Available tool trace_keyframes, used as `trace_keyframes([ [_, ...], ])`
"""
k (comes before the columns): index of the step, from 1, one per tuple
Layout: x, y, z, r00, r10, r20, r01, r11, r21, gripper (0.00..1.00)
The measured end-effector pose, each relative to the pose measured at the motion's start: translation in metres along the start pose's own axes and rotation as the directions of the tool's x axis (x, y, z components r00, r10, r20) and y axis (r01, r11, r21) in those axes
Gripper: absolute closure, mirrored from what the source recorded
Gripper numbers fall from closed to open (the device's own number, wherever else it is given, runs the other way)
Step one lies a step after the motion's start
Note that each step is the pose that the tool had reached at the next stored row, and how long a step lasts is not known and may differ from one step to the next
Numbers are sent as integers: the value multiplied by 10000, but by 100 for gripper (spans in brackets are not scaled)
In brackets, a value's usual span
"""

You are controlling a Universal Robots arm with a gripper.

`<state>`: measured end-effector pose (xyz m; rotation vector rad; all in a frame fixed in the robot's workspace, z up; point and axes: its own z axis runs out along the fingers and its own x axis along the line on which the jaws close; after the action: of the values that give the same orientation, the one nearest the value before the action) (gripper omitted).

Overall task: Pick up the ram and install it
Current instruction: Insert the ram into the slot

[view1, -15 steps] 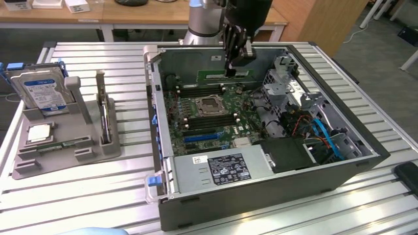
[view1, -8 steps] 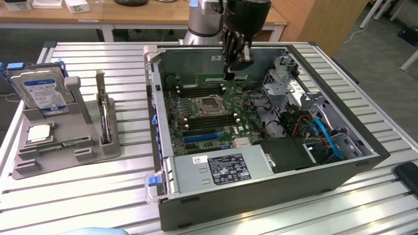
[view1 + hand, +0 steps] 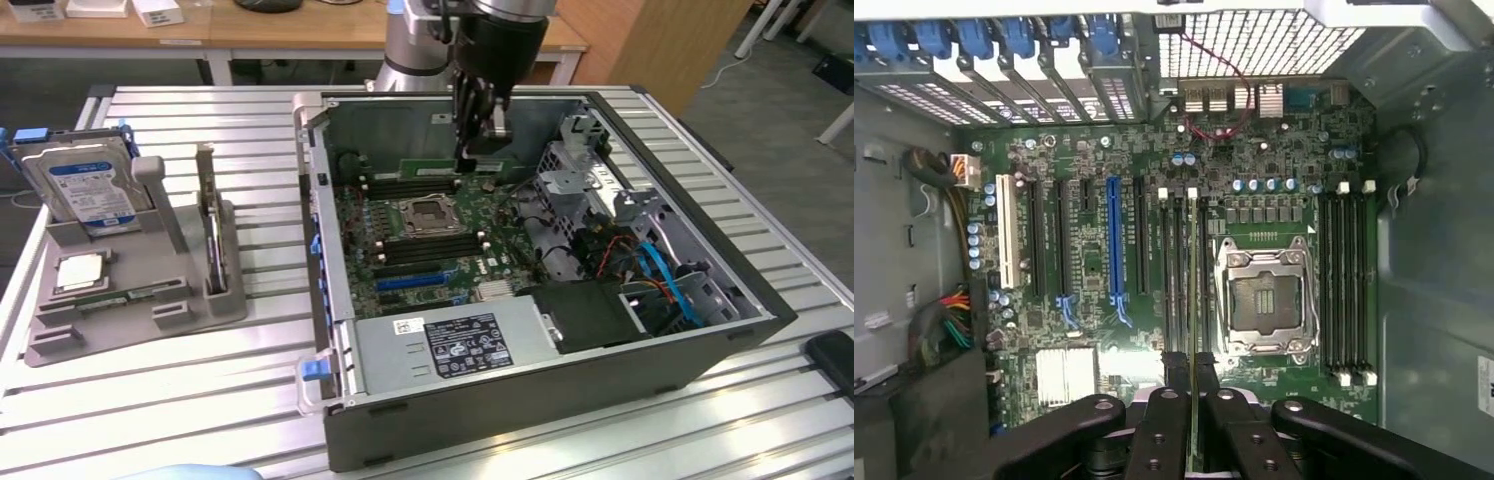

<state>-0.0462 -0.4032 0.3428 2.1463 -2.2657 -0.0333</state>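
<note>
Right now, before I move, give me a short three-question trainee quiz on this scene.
1. True or false: the pincer is empty.
2. The ram hangs over: A) the motherboard, B) the hard drive, C) the grey holder.
3. What blue-labelled part stands in that holder?
Key: 1 false, it grips the ram; 2 A; 3 the hard drive.

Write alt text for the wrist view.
A black two-finger gripper clamps a long, thin green ram stick, seen edge-on, over the black memory slots of a green motherboard, beside an empty silver processor socket.
</note>
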Motion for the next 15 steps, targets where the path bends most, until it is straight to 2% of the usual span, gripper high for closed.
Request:
trace_keyframes([
  [15,0,-6,230,10000,10,-40,-10,10000,2,87],
])
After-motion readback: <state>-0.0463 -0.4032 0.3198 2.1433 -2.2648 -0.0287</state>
